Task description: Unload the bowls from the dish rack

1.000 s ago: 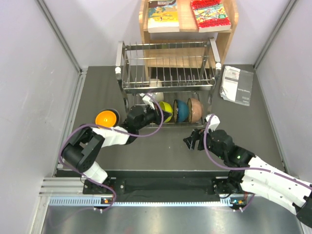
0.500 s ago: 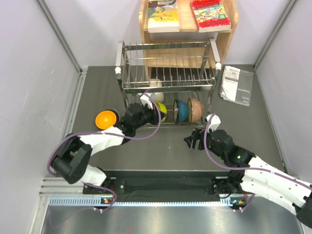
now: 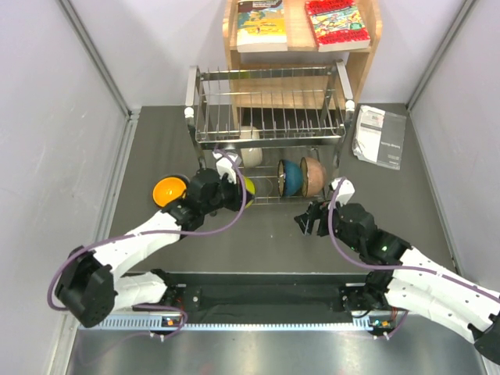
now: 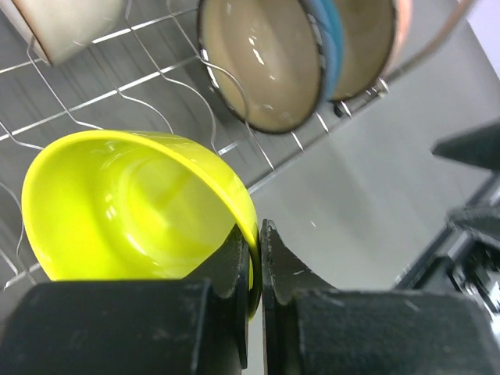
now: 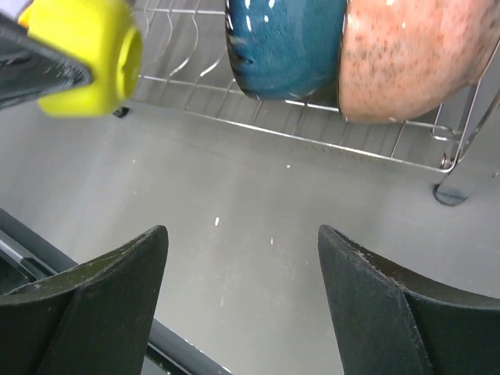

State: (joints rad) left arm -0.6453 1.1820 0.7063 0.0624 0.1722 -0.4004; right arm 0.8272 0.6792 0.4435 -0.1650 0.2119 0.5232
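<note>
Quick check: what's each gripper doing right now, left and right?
Left gripper: closed on the rim of the lime-yellow bowl.
Right gripper: open, holding nothing.

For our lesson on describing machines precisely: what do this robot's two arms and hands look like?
The left arm and right arm have white shells with black joint housings, and a thin purple cable loops loosely along each. The left hand and right hand each have two matte black fingers, broad and wedge-shaped with blunt tips. I can make out no printed markings.
</note>
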